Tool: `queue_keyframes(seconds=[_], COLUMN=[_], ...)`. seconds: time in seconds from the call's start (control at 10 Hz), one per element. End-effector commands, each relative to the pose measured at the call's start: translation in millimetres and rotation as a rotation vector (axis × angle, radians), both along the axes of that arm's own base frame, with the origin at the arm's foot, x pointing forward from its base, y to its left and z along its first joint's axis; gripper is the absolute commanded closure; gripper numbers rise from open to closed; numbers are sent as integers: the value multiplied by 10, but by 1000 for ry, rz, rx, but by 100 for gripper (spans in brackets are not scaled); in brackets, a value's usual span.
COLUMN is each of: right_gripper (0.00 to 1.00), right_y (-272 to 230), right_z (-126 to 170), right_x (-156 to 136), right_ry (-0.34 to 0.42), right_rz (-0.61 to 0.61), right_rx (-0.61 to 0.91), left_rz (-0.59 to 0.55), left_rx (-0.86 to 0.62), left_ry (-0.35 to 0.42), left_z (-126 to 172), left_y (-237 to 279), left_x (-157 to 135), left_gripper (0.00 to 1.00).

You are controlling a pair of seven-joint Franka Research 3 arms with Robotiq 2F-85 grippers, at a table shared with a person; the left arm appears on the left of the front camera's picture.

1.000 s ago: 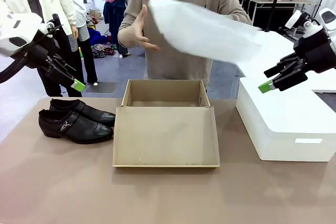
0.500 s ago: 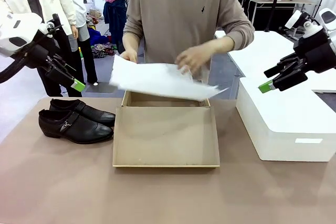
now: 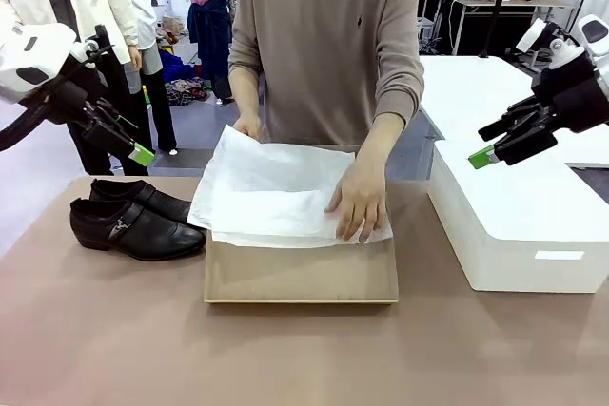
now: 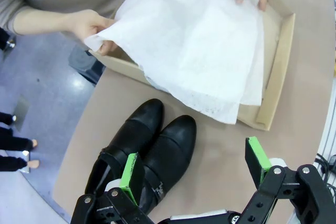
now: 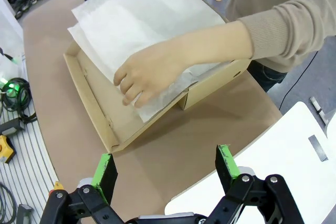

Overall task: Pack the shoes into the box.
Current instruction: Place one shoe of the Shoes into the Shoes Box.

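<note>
Your left tool point(image 4: 194, 166) and right tool point(image 5: 165, 169) hang released. The shoes point(image 3: 138, 221) sit on the table point(image 3: 304, 358) just left of the box point(image 3: 300, 278). Don't reach until the person's hand point(image 3: 360, 199) clears the tissue paper point(image 3: 271, 192), then grip one shoe across its middle.

The shoes point(image 3: 139, 220), glossy black with pointed toes and a buckled side strap, stand upright side by side to the left of the box point(image 3: 301, 279), toes pointing toward it, the nearer toe just beside its left wall; the box, shallow tan cardboard, lies open, lid flat on the near side; white tissue point(image 3: 276, 199) covers the tray and part of the lid, overhanging the left side.
</note>
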State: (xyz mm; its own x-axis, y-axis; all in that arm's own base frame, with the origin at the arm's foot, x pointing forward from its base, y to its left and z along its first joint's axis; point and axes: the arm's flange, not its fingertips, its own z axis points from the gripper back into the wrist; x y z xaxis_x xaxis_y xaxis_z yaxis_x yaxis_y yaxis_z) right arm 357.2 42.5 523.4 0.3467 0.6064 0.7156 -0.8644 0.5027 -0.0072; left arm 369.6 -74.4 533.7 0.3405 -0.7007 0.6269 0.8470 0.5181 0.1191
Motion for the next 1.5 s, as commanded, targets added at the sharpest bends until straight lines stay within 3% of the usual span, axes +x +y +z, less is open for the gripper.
queue_keyframes(seconds=[0.0, 0.8, 1.1, 1.4], right_gripper=[0, 0, 0, 0], right_y=[-13, -13, -13, -13], right_z=[-9, -9, -9, -9], right_x=[37, 37, 37, 37], right_ry=[-24, -24, -24, -24], right_rz=[27, 27, 27, 27], right_rx=[19, 19, 19, 19], left_rz=[-17, 0, -55, -214], left_rx=[-12, 0, 54, 190], left_ry=[-11, 0, 6, 51], left_z=[-36, -1, 177, 324], left_y=[19, 0, 35, 137], left_x=[14, 0, 108, 330], left_gripper=[0, 0, 0, 0])
